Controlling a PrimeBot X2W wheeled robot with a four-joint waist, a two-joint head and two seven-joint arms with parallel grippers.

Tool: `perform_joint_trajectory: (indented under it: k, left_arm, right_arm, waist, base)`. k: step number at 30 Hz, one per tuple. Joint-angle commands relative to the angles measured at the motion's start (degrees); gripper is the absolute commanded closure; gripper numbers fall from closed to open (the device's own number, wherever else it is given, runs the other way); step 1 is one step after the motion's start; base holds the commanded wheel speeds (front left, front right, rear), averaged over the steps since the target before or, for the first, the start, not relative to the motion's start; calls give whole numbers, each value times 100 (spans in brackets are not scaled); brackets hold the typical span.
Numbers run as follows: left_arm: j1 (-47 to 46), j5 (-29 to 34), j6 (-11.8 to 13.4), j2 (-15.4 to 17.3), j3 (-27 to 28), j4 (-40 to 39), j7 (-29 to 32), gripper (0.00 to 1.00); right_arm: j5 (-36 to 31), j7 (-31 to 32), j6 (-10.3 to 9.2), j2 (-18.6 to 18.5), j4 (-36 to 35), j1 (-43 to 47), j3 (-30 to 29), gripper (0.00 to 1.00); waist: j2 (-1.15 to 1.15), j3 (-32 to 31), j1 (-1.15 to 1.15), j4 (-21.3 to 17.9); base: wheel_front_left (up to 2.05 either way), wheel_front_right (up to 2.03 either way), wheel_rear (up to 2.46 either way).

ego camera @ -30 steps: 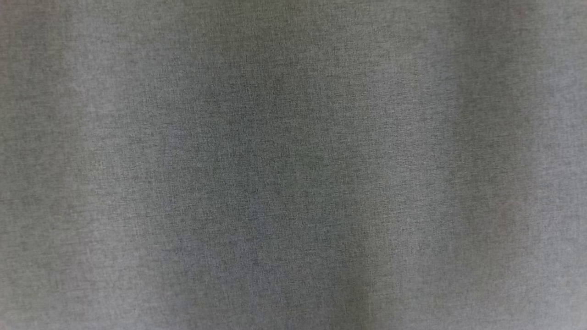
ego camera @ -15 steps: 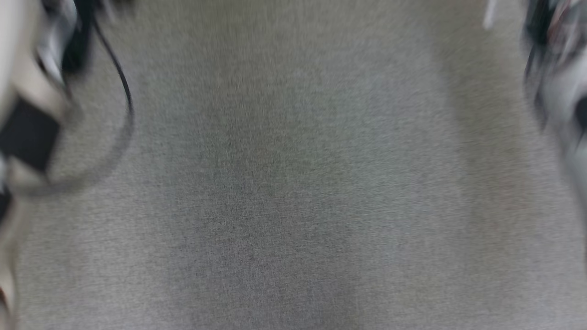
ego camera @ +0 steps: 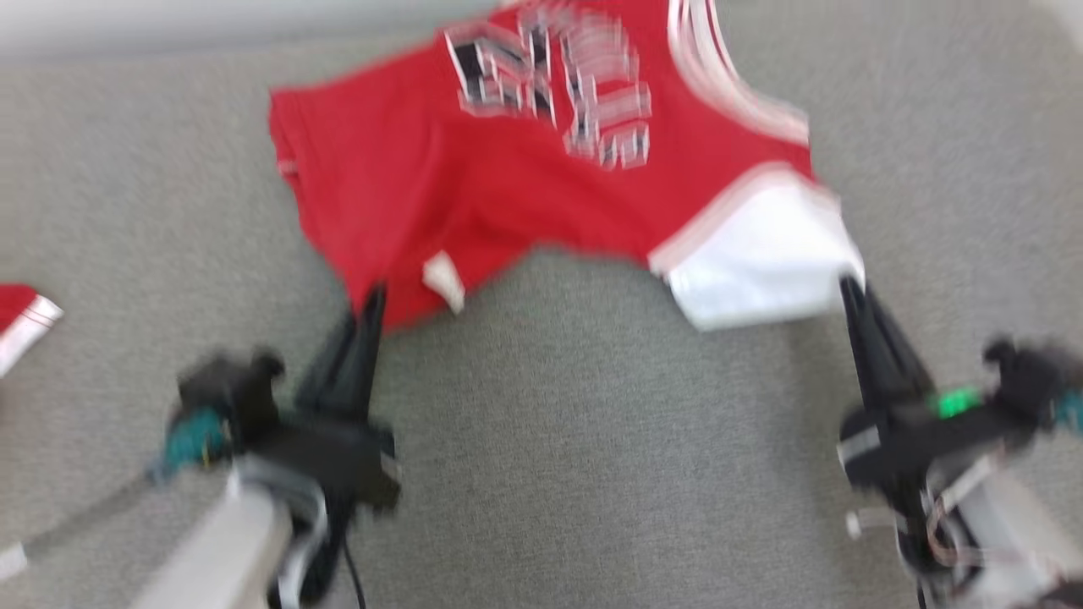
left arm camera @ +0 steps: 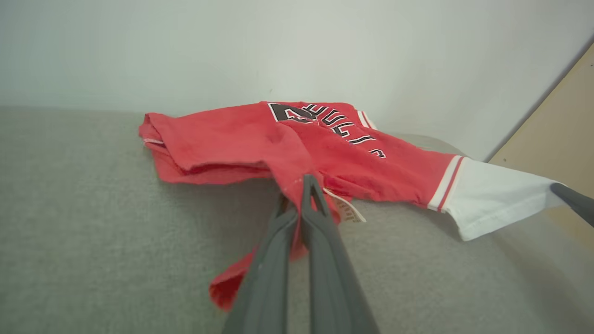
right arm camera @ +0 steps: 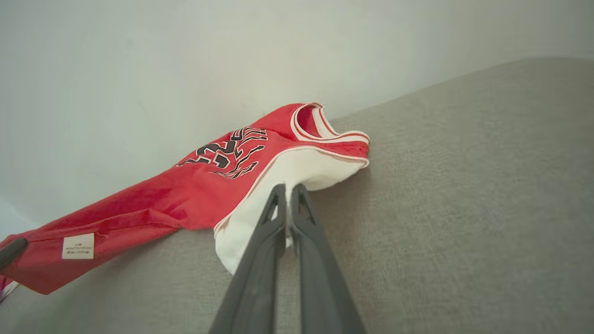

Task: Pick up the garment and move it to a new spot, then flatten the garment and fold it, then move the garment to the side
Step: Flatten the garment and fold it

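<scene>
Left claw pinching red garment hem, right claw pinching its white sleeve

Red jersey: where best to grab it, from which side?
Likely the jersey by its near edge: the red hem, pinched by the left gripper, and the white sleeve, by the right gripper. Come from the robot's side; a wall backs the far edge.

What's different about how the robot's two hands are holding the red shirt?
The left gripper pinches the red bottom edge of the shirt, beside a small label. The right gripper pinches the white sleeve instead. In the head view the left gripper leans up and rightward, while the right gripper leans up and leftward. Both are shut on the same shirt, one at each end.
</scene>
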Motion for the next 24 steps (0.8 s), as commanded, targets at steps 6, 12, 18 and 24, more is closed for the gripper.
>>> perform_joint_trajectory:
  k: [6, 12, 18, 24]
  left_arm:
    - [1329, 382, -140, -192, 178, 14, -17, 100]
    - [1992, 569, -299, -367, 466, 233, -18, 100]
    - [2258, 804, -472, -535, 679, 449, -18, 100]
    - [2336, 982, -561, -643, 742, 729, -18, 100]
  right_arm:
    - [-225, 164, -13, 164, -432, 1408, -465, 100]
    - [-474, 444, -13, 456, -796, 2390, -1018, 100]
    - [-824, 704, -13, 789, -952, 2868, -1455, 100]
    - [-978, 788, -13, 1016, -833, 3021, -1692, 100]
  waist:
    - [2, -779, 3, 42]
    - [2, -1038, 3, 112]
    - [2, -1146, 3, 191]
    - [2, -1235, 3, 257]
  base:
    - [0, 0, 0]
    - [0, 0, 0]
    - [0, 0, 0]
    - [0, 0, 0]
